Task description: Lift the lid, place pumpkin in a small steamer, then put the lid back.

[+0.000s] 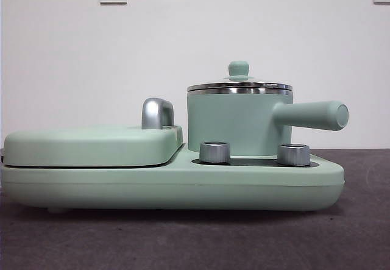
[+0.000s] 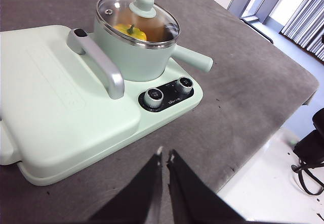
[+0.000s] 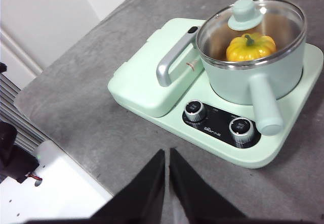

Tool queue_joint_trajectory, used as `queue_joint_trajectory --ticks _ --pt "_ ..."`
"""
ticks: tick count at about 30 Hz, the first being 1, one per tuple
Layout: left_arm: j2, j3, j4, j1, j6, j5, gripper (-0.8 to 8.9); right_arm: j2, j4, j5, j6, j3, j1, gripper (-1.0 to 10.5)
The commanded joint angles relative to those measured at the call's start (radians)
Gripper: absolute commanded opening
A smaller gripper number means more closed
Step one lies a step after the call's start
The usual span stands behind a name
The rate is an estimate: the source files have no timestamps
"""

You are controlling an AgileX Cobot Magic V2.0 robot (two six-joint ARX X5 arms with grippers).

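Front view: the small steamer (image 1: 234,124) sits on the mint-green cooker base (image 1: 183,188), its long handle pointing sideways, the lid (image 1: 239,86) seated flat on the steel rim, knob up. No arm in frame. The pumpkin is hidden behind the pot wall here. The flat cover (image 1: 91,145) with its chrome handle (image 1: 157,113) lies beside the pot.

Left wrist view: the left gripper (image 2: 164,155) hangs over the table, well apart from the cooker, jaws nearly together with only a thin slit, holding nothing. The pumpkin (image 2: 130,32) shows through the glass, inside the steamer.

Right wrist view: the right gripper (image 3: 167,153) is likewise narrow and empty, above the table near the two dials (image 3: 195,110), not touching anything. The pumpkin sits in the pot under the lid.

Judgement: the task looks done. Risks from here are small: an arm swinging past could clip the protruding side handle and shift the pot, or knock the knob and unseat the lid. The lid looks level, though a slight tilt cannot be ruled out.
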Motion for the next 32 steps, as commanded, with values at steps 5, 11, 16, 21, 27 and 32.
queue_joint_trajectory --ticks 5,11,16,21,27,32 --pt "-0.019 0.000 0.028 0.035 -0.001 0.000 0.20 0.003 0.012 0.000 -0.012 0.007 0.008 0.1" --pt "-0.086 -0.029 0.047 0.303 -0.001 0.031 0.20 0.003 0.012 0.001 -0.012 0.008 0.008 0.1" --pt "-0.176 -0.139 0.192 0.467 0.048 0.031 0.20 0.003 0.011 0.000 -0.012 0.008 0.008 0.1" --pt "-0.284 -0.364 0.507 0.589 0.249 0.026 0.20 0.003 0.012 0.000 -0.012 0.008 0.008 0.1" --pt "-0.323 -0.610 0.628 0.653 0.233 0.025 0.20 0.003 0.011 0.000 -0.012 0.008 0.008 0.1" --pt "-0.326 -0.736 0.640 0.653 0.230 0.006 0.20 0.003 0.012 0.000 -0.012 0.008 0.008 0.1"
